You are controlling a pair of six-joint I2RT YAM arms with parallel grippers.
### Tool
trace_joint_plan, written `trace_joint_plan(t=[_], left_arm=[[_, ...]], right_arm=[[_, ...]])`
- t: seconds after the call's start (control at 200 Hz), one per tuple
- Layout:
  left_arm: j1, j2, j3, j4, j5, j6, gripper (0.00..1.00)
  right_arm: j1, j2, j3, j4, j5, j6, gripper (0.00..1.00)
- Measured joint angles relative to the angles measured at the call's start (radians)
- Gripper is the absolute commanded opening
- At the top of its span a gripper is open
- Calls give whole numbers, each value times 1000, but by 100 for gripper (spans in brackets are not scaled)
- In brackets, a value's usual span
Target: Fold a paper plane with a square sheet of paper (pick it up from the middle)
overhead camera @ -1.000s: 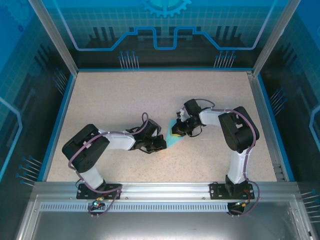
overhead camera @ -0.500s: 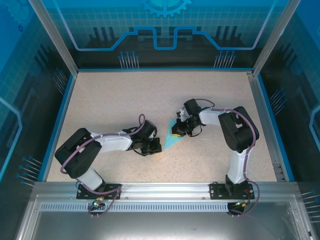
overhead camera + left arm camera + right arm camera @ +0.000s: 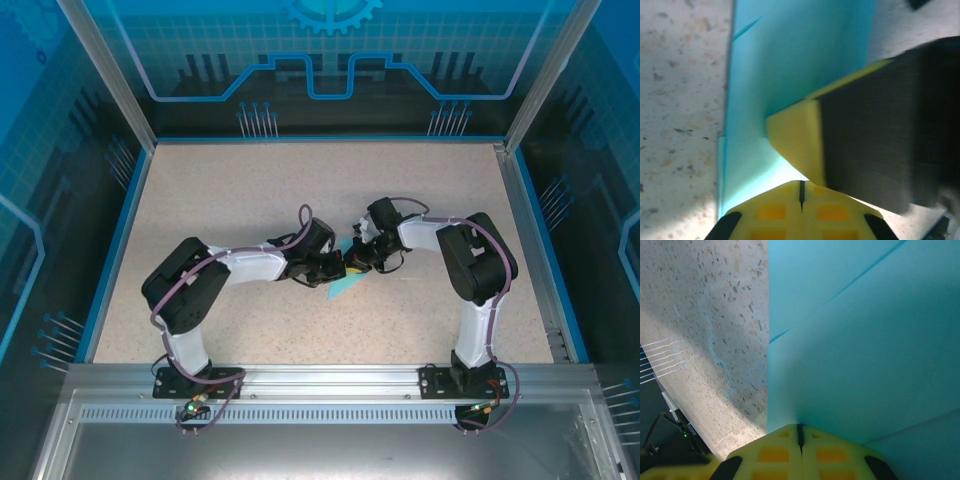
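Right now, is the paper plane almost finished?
Not yet. Done: the paper already has creases, and from above it looks like a narrow pointed wedge. In hand: the left gripper and right gripper meet over it, probably working on a fold. Left: likely more folds, since no finished plane with wings shows.

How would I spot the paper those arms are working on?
Start with the speckled beige table inside the blue booth, then follow the left arm and right arm to where their jaws meet near its middle. Peeking out just below that spot is the sheet of paper: thin, light turquoise, creased to a point, unlike the black, white and yellow arm parts around it.
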Motion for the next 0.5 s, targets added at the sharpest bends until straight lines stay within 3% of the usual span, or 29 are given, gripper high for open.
trace_joint_plan(t=[0.5], left_arm=[[1,49,7,1,3,2,0]], right_arm=[[-1,6,7,-7,-3,0,2]])
